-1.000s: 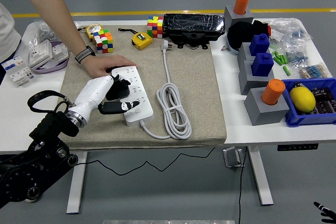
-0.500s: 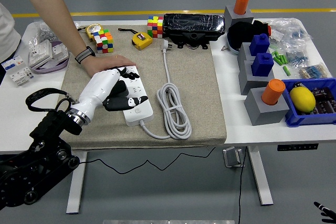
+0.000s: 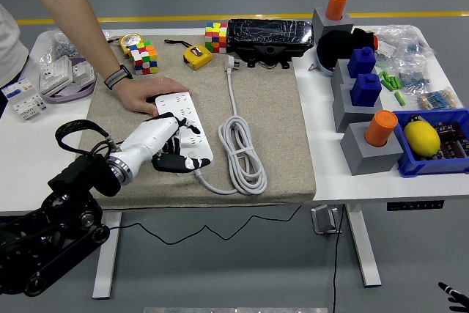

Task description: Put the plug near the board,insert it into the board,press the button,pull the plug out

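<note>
Button-press step: left hand [image 3: 167, 148] on power strip [image 3: 183, 131].
Fingers [image 3: 178, 160] curled, holding nothing; person's hand [image 3: 145, 91] steadies strip; next, grip plug.

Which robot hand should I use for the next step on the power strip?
Left. The left robot hand is already over the near end of the power strip, which a person's hand steadies at its far end. Only a dark tip of the right arm shows, at the lower right corner.

Two puzzle cubes [image 3: 144, 57], two orange cylinders [image 3: 381, 127].
</note>
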`<state>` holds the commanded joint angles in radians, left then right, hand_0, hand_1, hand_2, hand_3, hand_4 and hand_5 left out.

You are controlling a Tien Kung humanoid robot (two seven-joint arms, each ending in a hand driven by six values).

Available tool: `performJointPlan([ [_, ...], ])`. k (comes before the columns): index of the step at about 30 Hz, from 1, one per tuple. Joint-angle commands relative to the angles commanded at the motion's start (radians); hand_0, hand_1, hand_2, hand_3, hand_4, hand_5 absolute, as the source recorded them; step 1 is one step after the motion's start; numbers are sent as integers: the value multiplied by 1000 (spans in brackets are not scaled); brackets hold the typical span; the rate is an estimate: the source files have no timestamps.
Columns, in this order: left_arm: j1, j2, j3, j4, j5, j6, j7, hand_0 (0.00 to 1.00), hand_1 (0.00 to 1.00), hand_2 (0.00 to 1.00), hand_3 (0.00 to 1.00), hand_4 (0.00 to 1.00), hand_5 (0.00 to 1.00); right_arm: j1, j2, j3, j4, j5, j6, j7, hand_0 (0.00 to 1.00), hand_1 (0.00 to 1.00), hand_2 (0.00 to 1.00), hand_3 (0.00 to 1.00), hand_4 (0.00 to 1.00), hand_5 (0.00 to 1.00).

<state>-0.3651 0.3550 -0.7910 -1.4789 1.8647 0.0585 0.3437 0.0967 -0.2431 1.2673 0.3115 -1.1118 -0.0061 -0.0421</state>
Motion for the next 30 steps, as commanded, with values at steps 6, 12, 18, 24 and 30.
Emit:
performJointPlan([
  [6, 0, 1, 3, 8, -23, -46, 31, 81, 90, 145, 724, 934, 511, 0, 1, -1, 1, 0, 0, 1, 649, 645, 623, 550, 987, 544],
  [12, 2, 2, 6, 7, -56, -85, 53, 78, 87, 145, 717, 938, 507, -1, 0, -2, 1, 0, -1, 2, 649, 646, 623, 550, 987, 544],
  [18, -1, 1, 4, 24, -61, -96, 63, 76, 84, 143, 723, 961, 532, 0, 1, -1, 1, 0, -1, 2, 649, 645, 623, 550, 987, 545],
  [24, -2, 3, 8, 38, -77, -109, 61, 76, 81, 142, 719, 966, 531, 0, 0, 0, 0, 0, -2, 3, 649, 645, 623, 550, 986, 544],
  [30, -6, 2, 14, 47, -95, -132, 73, 75, 80, 139, 716, 970, 526, 0, 1, -2, 2, 0, -2, 3, 649, 645, 623, 549, 985, 544],
])
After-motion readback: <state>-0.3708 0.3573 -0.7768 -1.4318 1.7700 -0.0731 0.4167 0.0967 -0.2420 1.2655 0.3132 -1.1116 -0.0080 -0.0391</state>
